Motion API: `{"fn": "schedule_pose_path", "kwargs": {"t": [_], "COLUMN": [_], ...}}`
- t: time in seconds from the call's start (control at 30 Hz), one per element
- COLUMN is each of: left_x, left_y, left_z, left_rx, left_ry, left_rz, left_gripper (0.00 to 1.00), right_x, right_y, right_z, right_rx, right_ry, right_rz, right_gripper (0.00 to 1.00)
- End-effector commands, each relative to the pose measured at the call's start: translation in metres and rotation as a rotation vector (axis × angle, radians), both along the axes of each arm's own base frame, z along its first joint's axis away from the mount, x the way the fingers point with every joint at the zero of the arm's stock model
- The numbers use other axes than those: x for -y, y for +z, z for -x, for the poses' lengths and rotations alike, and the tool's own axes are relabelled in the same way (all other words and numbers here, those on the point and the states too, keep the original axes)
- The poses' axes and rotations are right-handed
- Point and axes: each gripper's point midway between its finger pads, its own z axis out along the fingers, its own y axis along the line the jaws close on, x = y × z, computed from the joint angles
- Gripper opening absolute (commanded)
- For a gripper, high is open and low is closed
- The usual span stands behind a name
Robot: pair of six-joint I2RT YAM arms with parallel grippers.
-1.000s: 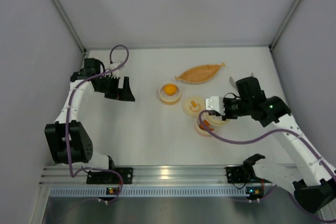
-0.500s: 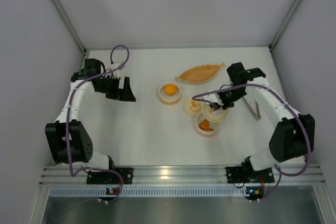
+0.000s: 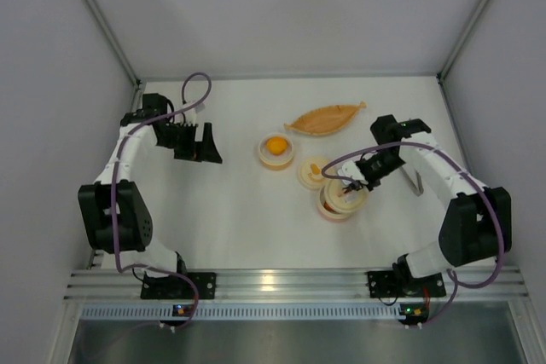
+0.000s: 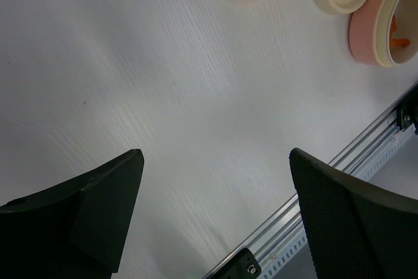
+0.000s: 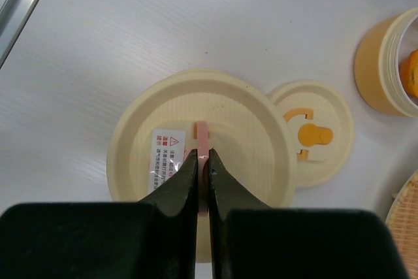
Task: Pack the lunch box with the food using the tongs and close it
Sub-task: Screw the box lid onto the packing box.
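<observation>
My right gripper (image 5: pixel 203 161) is shut on the pink tab of a round cream lid (image 5: pixel 157 119). In the top view that right gripper (image 3: pixel 353 183) holds the lid (image 3: pixel 343 197) over the pink lunch box bowl (image 3: pixel 335 214). The left wrist view shows the pink bowl (image 4: pixel 372 27) with dark orange food bits (image 4: pixel 400 31) inside. A yellow-orange food lump (image 3: pixel 275 145) sits in the yellow bowl (image 3: pixel 276 159). The silver tongs (image 3: pixel 415 182) lie on the table beneath my right arm. My left gripper (image 3: pixel 201 144) stands open and empty at the far left.
A small cream lid with an orange knob (image 3: pixel 313 171) lies between the two bowls. A long orange leaf-shaped dish (image 3: pixel 325 118) lies behind them. Grey walls close in the white table, and a metal rail (image 4: pixel 339 174) runs along its near edge.
My right gripper has lowered the cream lid toward the pink bowl. The left gripper has shifted only slightly.
</observation>
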Motion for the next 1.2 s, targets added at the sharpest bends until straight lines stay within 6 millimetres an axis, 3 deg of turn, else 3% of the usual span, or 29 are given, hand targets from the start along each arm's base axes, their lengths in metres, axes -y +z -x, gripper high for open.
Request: {"fn": "schedule_pose_path", "kwargs": {"t": [0.0, 0.57, 1.17], "left_x": [0.003, 0.006, 0.007], "left_y": [0.014, 0.005, -0.004], "left_z": [-0.017, -0.021, -0.022], "left_rx": [0.050, 0.010, -0.033], "left_ry": [0.000, 0.009, 0.019], "left_rz": [0.027, 0.037, 0.038], "left_gripper": [0.98, 0.98, 0.98], "right_x": [-0.008, -0.017, -0.022], "right_y": [0.011, 0.002, -0.011], "right_z": [0.021, 0.000, 0.006], "right_rx": [0.041, 0.009, -0.011], "right_ry": [0.184, 0.238, 0.271], "right_rz": [-0.119, -0.145, -0.165], "right_gripper": [0.00, 0.00, 0.00]}}
